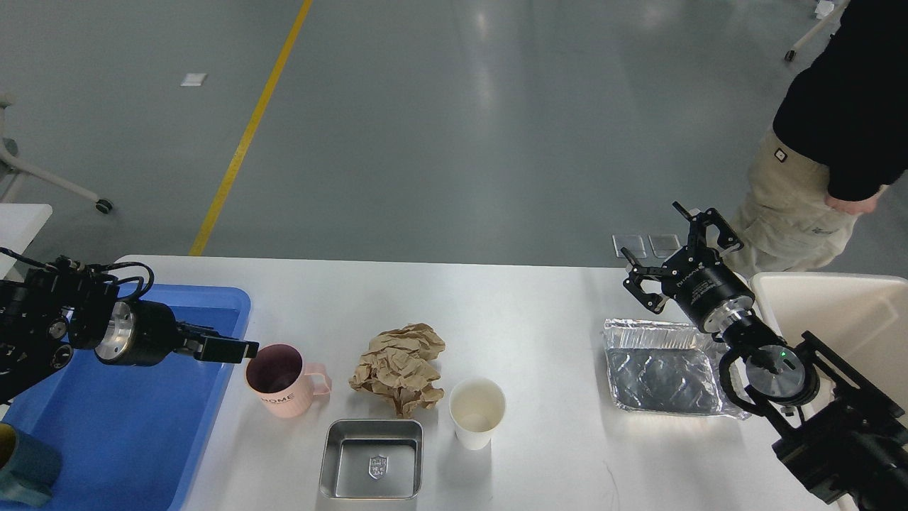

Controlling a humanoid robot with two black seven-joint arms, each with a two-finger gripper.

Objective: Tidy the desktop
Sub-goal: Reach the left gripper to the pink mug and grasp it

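Observation:
The white desktop holds a pink mug, a crumpled brown paper, a white paper cup, a square steel dish and a foil tray. My left gripper reaches over the right edge of the blue tray. Its tip is just left of the mug's rim, and it shows as one dark bar, so its state is unclear. My right gripper hangs open and empty above the table's far edge, behind the foil tray.
A teal cup stands in the blue tray's near left corner. A beige bin sits past the table's right end. A person stands on the floor at the far right, close to my right arm.

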